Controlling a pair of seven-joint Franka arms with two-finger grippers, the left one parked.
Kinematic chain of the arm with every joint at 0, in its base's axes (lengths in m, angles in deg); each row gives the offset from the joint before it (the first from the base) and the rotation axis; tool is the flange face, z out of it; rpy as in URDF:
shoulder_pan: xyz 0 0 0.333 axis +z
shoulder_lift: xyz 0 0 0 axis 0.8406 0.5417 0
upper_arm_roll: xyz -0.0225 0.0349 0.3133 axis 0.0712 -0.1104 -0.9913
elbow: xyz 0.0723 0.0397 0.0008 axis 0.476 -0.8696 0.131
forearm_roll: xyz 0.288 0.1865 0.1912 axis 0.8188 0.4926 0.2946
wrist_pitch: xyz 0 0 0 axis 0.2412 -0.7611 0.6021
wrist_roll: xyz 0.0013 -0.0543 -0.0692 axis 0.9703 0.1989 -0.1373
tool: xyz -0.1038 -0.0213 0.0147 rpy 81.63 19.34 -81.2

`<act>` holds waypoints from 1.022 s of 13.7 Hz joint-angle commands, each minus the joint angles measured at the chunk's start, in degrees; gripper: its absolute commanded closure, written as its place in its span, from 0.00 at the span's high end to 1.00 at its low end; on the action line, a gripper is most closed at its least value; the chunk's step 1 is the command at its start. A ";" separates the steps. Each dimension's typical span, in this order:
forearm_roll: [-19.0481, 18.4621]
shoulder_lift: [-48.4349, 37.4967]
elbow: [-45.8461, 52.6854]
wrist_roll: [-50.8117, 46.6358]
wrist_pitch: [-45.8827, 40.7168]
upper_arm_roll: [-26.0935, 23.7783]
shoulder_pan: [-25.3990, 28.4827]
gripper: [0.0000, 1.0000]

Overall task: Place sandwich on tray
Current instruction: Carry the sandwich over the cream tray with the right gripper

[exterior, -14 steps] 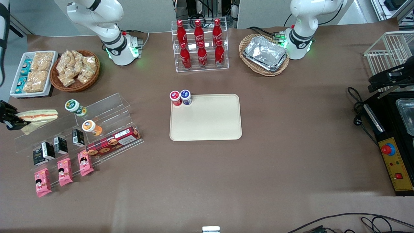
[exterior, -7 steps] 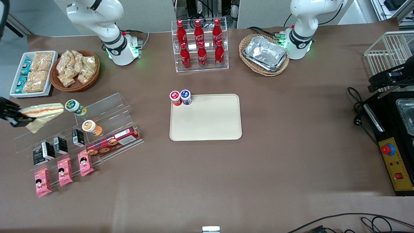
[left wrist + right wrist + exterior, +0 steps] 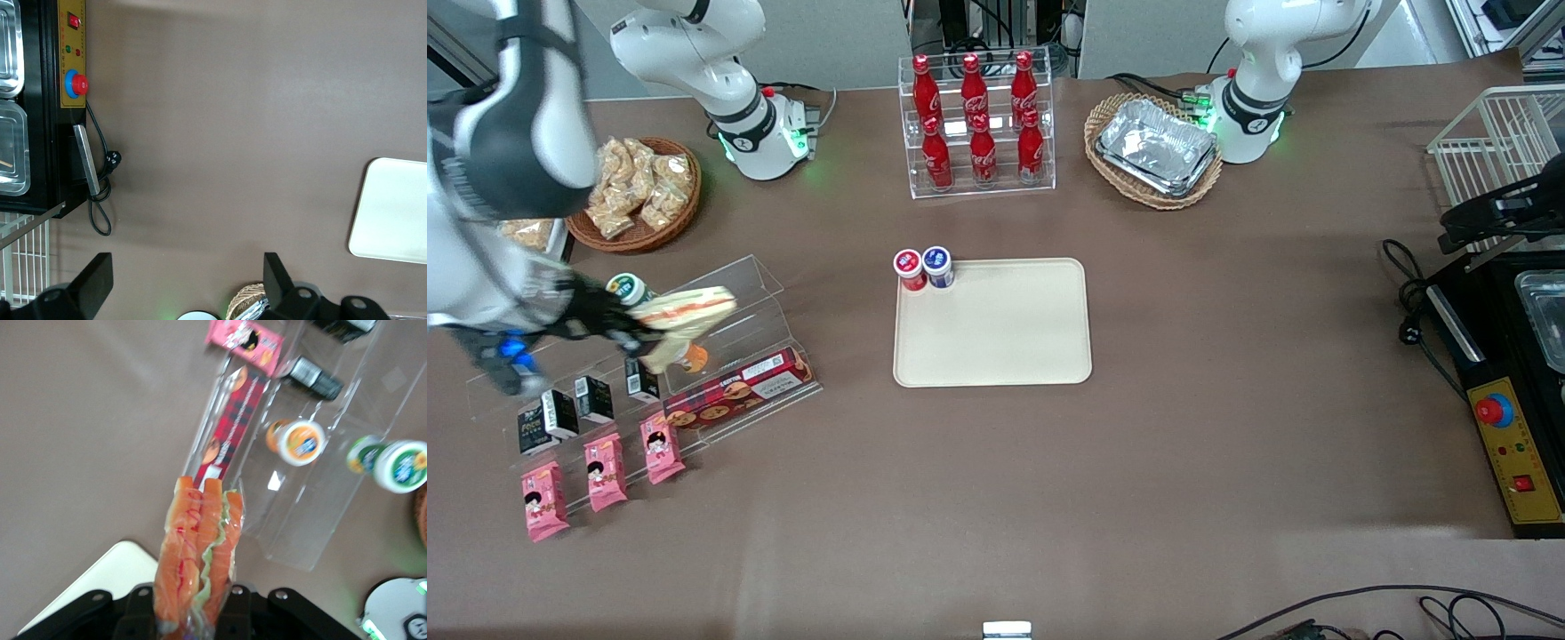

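My gripper (image 3: 618, 324) is shut on the sandwich (image 3: 685, 313), a wrapped wedge with pale bread and an orange and green filling. It holds it in the air above the clear acrylic shelf (image 3: 720, 307), toward the working arm's end of the table. In the right wrist view the sandwich (image 3: 200, 547) stands between the black fingers (image 3: 237, 613), filling edge toward the camera. The cream-beige tray (image 3: 1005, 333) lies flat in the middle of the table, apart from the sandwich. A corner of the tray (image 3: 110, 577) shows in the right wrist view and part of it (image 3: 397, 213) in the left wrist view.
Two small jars (image 3: 923, 267) stand on the tray's corner. The acrylic shelf holds jars (image 3: 630, 292), black cartons (image 3: 560, 413), a red biscuit box (image 3: 738, 391) and pink packets (image 3: 605, 471). A snack basket (image 3: 636, 191), a cola bottle rack (image 3: 978, 124) and foil trays in a basket (image 3: 1156, 147) stand farther away.
My gripper has carried the sandwich from the table's edge toward the tray, and it is now above the acrylic shelf. The arm has swung into the front view.
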 commanded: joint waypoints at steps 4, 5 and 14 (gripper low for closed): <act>1.94 2.88 1.77 -16.75 3.51 0.80 15.77 0.23; 1.85 3.66 1.77 -19.65 4.31 0.80 18.31 0.23; 4.57 15.17 1.60 -45.59 18.18 0.80 29.57 0.23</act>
